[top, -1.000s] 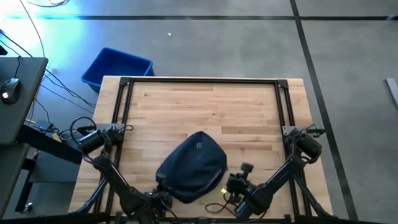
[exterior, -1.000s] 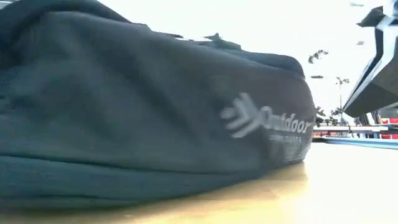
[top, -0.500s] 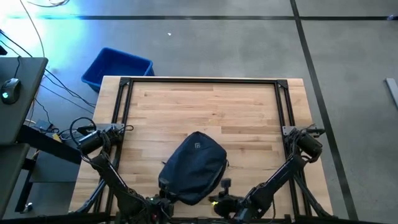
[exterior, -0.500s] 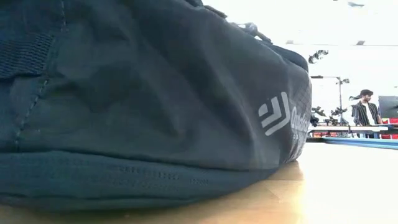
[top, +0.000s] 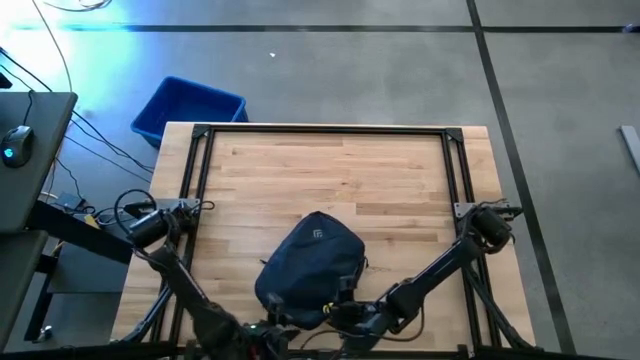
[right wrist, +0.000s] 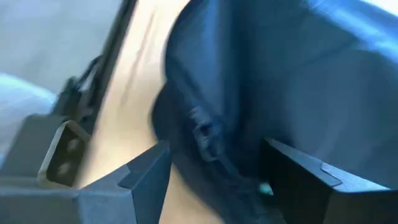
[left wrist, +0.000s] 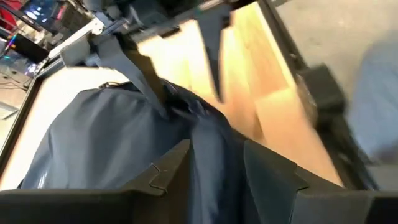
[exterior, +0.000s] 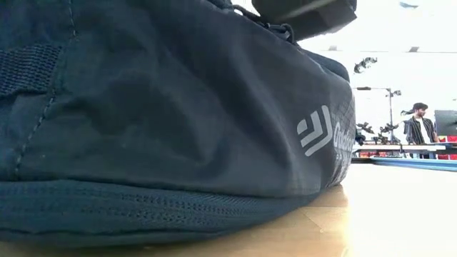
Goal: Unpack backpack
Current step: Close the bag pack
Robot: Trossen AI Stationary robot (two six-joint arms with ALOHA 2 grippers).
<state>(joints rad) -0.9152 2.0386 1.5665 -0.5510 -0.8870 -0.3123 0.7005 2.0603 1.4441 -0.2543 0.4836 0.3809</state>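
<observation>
The dark navy backpack (top: 312, 262) lies on its side on the wooden table (top: 340, 170) near the front edge and fills the low view (exterior: 171, 121), pale logo to the right. My left gripper (left wrist: 216, 149) is open at the backpack's near left end (top: 272, 322), and a ridge of its fabric (left wrist: 214, 134) runs between the fingers. My right gripper (right wrist: 216, 146) is open at the near right edge (top: 340, 300), and the zip pull (right wrist: 202, 132) lies just ahead between its fingers. My left gripper stands open on either side of the fabric ridge at the backpack's near end; I cannot tell whether its fingers touch the cloth. My right gripper stands open around the zip area; I cannot tell whether it touches it either.
A blue plastic bin (top: 188, 108) stands on the floor beyond the table's far left corner. Black rails (top: 325, 130) frame the table. The far half of the tabletop is bare wood. A person (exterior: 418, 130) stands far off in the room.
My right gripper has gone from the bare wood right of the backpack toward the table's left, up to the backpack's near right edge. The backpack has shifted a little and now stands taller in the low view, its logo moved to the right.
</observation>
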